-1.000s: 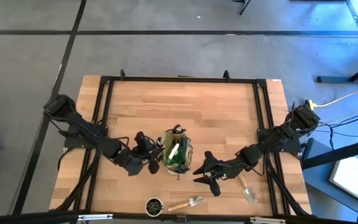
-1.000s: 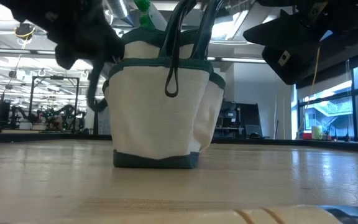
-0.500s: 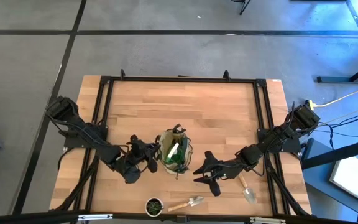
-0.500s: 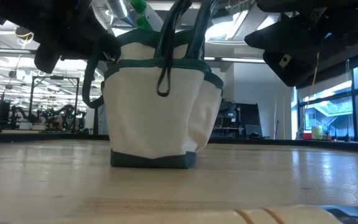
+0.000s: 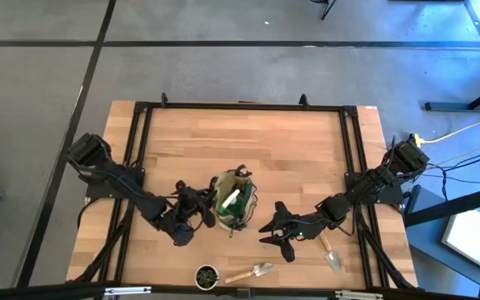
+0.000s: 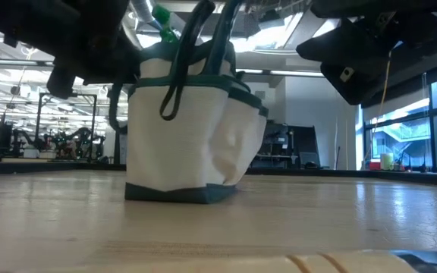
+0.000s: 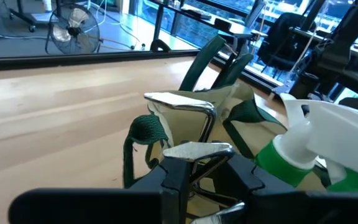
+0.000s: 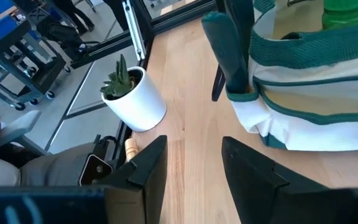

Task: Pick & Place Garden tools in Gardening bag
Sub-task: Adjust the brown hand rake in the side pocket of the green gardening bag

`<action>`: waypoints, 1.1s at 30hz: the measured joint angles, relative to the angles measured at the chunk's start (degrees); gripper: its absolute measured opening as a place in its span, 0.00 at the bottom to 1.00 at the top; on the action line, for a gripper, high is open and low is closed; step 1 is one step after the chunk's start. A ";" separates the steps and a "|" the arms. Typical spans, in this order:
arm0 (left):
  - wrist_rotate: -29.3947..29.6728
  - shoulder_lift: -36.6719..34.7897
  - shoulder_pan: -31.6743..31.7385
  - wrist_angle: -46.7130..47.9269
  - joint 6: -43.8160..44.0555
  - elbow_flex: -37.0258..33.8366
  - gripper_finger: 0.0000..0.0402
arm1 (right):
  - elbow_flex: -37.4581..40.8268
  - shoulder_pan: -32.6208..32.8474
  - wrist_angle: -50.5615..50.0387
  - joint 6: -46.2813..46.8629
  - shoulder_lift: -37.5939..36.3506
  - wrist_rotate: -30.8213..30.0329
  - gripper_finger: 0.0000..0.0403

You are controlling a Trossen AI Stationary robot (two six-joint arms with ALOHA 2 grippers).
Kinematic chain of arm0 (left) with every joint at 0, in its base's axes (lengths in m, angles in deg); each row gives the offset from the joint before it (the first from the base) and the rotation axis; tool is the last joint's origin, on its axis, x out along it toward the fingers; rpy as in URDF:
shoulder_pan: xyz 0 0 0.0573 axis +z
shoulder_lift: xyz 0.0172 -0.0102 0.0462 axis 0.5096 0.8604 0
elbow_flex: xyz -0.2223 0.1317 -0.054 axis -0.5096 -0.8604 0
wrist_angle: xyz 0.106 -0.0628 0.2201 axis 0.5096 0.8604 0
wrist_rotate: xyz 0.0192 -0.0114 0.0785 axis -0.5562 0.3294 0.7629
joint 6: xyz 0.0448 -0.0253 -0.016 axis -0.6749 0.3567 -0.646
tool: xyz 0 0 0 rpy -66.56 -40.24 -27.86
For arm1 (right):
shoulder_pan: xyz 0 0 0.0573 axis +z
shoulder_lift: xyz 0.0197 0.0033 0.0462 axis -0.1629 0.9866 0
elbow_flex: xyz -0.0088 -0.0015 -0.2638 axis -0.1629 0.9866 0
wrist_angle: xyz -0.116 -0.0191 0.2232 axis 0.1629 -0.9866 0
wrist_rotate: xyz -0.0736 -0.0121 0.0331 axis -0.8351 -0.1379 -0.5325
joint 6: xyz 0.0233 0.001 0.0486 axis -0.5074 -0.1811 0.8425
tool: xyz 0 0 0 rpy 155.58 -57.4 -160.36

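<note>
- Wooden table (image 5: pixel 248 142) under black frame, grey floor all round; at far left, only the left arm's base near the frame rail.
- Left of middle: left gripper (image 5: pixel 195 213) pressed to the bag (image 6: pixel 180 136), fingers nearly together, clamped on a shiny metal tool, seemingly pruners (image 7: pixel 194 151), at the rim or side pocket.
- Middle: bag leaning a little, handles up, bottle (image 7: pixel 303 149) already inside.
- Step in hand, by judgement: seating pruners in the bag. Calls next for letting go once the tool sits deep enough, then lifting straight clear of the handles so the bag does not drag or tip.
- Near front edge: pot (image 5: pixel 207 275), not to be packed, and a trowel (image 5: pixel 258 271) just beside it; little margin there, so a careful downward reach.
- Right of bag: right gripper (image 5: pixel 275 233) hovering low, fingers apart, holding nothing.
- Farther right: second trowel (image 5: pixel 333 257) near the frame rail, probably the right arm's next pick.
- Plenty of bare wood behind the bag; tight between the two grippers.
</note>
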 joint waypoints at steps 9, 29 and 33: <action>-0.49 0.00 0.83 -0.37 -0.62 0.00 0.12 | 0.01 0.00 -0.30 -0.26 0.00 0.01 0.39; -0.55 0.00 -1.26 -0.09 1.43 0.00 0.65 | -0.01 0.00 -0.30 -0.28 0.00 0.01 0.39; 0.46 0.00 -2.79 0.15 2.36 0.00 0.64 | 0.00 0.00 -0.31 -0.28 0.00 0.03 0.39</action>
